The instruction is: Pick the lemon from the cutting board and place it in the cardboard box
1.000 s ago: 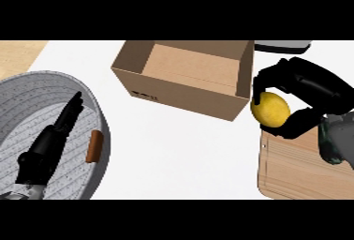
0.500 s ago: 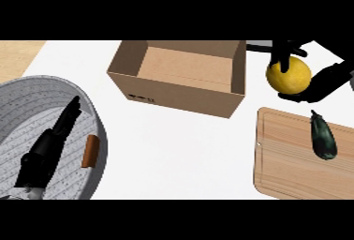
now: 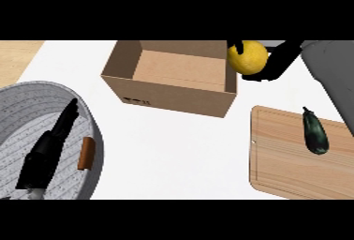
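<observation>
The yellow lemon [image 3: 247, 57] is off the wooden cutting board [image 3: 290, 164] and hangs at the far right corner of the open cardboard box [image 3: 169, 91], partly over its right wall. My right hand [image 3: 278, 60] is shut on the lemon from the right, with black fingers curled round it and one showing at its upper left. The grey right forearm [image 3: 332, 70] runs down the right edge. My left hand [image 3: 48, 147] rests with straight fingers over the grey basket at the lower left.
A dark green long vegetable [image 3: 314, 132] lies on the board's far right part. The round grey woven basket [image 3: 93, 136] with a brown handle [image 3: 84, 153] fills the lower left. White counter lies between basket, box and board.
The right hand lifted the lemon off the board and carried it away and leftward to the box's right rim. The dark vegetable on the board came into sight. The left hand stayed put.
</observation>
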Action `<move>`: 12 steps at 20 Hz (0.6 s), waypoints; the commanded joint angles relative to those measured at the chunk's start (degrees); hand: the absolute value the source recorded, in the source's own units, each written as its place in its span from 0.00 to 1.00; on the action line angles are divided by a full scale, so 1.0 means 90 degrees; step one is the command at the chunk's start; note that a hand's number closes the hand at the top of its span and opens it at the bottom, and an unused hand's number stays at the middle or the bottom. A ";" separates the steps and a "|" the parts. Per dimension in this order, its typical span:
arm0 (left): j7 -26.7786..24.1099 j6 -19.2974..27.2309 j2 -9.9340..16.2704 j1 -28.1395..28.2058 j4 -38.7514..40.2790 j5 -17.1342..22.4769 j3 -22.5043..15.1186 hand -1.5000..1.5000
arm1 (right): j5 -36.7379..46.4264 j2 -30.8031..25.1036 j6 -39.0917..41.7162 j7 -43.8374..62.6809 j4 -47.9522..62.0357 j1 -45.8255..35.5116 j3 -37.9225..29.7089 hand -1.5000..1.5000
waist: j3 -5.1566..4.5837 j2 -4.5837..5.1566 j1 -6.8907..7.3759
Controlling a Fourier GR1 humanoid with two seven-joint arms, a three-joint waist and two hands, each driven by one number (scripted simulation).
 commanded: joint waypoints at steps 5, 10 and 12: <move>-0.0224 0.0170 -0.0396 -0.0039 0.0565 0.0021 -0.0016 0.50 | 0.0702 0.1023 0.0039 -0.0700 0.1241 -0.0594 0.0875 1.00 | -0.0148 -0.0019 -0.0285; -0.0122 0.0288 -0.0321 0.0066 0.0351 0.0042 -0.0085 0.50 | 0.1262 0.1687 -0.0615 -0.0696 0.2058 -0.0678 0.1345 1.00 | -0.0144 -0.0028 -0.0281; -0.0174 0.0336 -0.0373 -0.0160 0.0514 -0.0060 -0.0129 0.50 | 0.1186 0.1996 -0.0488 -0.0382 0.2532 -0.0880 0.1296 0.00 | -0.0147 -0.0003 -0.0294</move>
